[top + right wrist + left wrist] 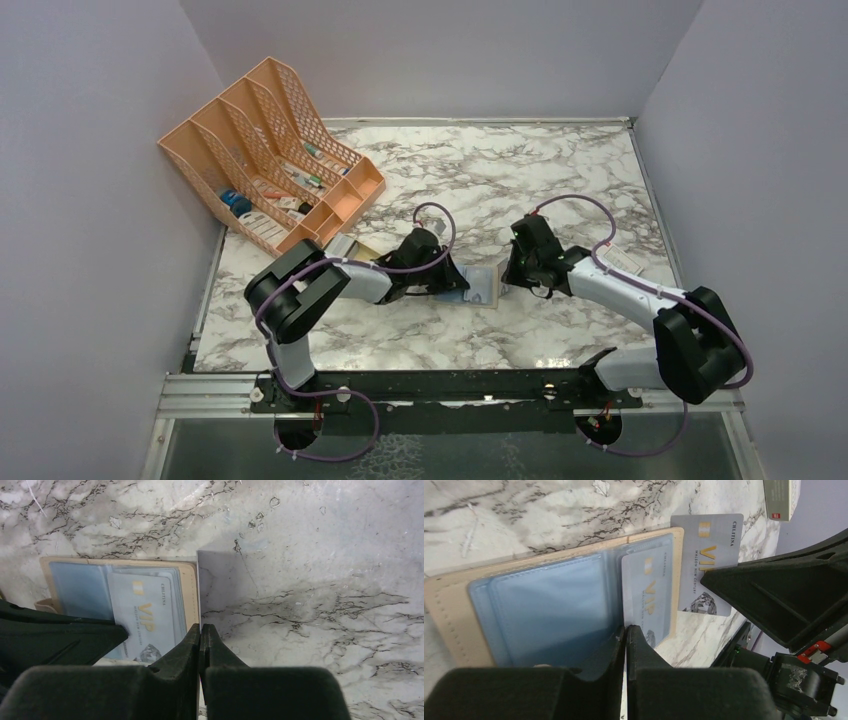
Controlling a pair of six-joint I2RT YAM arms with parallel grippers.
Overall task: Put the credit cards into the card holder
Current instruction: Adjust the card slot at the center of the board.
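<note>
While left claw sits clenched, right claw grips one of two credit cards.

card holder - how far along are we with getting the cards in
Done: one card sits in a pocket of the open card holder.
In hand: the right gripper pinches a second card just past the holder's edge, and the left gripper is shut at the pocket's edge.
Left: sliding that second card into a pocket.
</note>
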